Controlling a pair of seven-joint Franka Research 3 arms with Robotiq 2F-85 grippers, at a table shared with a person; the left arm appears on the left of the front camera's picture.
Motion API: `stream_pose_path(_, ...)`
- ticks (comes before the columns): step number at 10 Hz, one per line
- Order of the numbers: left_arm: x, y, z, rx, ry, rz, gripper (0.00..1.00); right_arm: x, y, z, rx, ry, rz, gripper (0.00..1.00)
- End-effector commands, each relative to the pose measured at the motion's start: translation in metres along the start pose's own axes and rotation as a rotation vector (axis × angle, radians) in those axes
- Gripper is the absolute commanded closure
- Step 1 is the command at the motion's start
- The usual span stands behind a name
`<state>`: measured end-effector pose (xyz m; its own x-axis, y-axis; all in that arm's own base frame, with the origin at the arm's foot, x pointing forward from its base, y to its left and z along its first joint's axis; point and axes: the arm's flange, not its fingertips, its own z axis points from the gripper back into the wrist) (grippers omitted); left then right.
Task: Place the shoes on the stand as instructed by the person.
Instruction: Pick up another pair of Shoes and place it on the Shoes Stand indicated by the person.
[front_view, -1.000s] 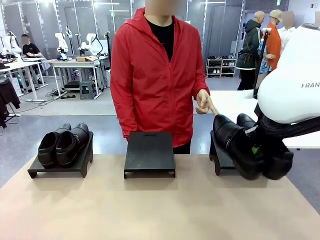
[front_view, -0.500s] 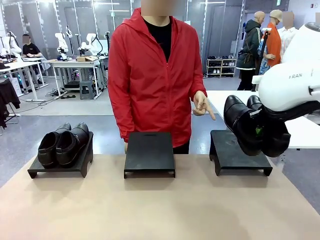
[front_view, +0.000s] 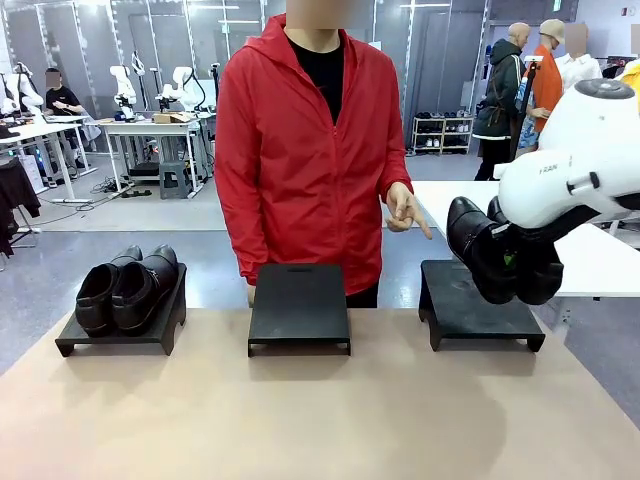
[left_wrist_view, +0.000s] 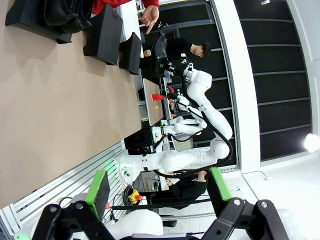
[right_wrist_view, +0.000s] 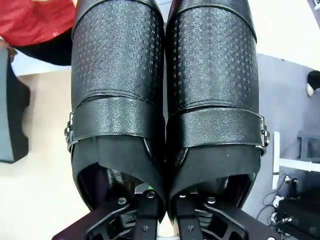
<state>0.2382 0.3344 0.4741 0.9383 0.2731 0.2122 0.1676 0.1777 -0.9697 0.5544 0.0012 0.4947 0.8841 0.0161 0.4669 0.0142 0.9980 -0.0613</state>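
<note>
My left gripper (left_wrist_view: 157, 192) idles near my base with its green pads spread apart and nothing between them. My right gripper (right_wrist_view: 162, 210) is clamped on the inner heel walls of a pair of shoes (front_view: 500, 262), and within the last second I've carried them about level from the front of the right stand (front_view: 480, 312) to hang above its far right part, toes tilted up and left. The middle stand (front_view: 299, 305) sits bare, the other pair (front_view: 128, 288) rests on the left stand (front_view: 120, 335), and beyond them the person's hand (front_view: 407, 210) points a finger down toward the right stand, so I judge that's the target and lowering comes next.
</note>
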Motion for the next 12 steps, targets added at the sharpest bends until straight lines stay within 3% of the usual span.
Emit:
stream_pose_path(1, -0.001, -0.001, -0.001, -0.012, -0.009, -0.027, 0.0, 0.023, 0.001, -0.012, -0.009, -0.056, -0.01, 0.93)
stream_pose_path(8, -0.001, -0.001, -0.001, -0.012, -0.009, -0.027, 0.0, 0.038, 0.016, -0.072, 0.024, -0.064, -0.094, 0.93)
stream_pose_path(12, -0.001, -0.001, -0.001, -0.012, -0.009, -0.027, 0.0, 0.034, 0.017, -0.08, 0.065, -0.039, -0.128, 0.93)
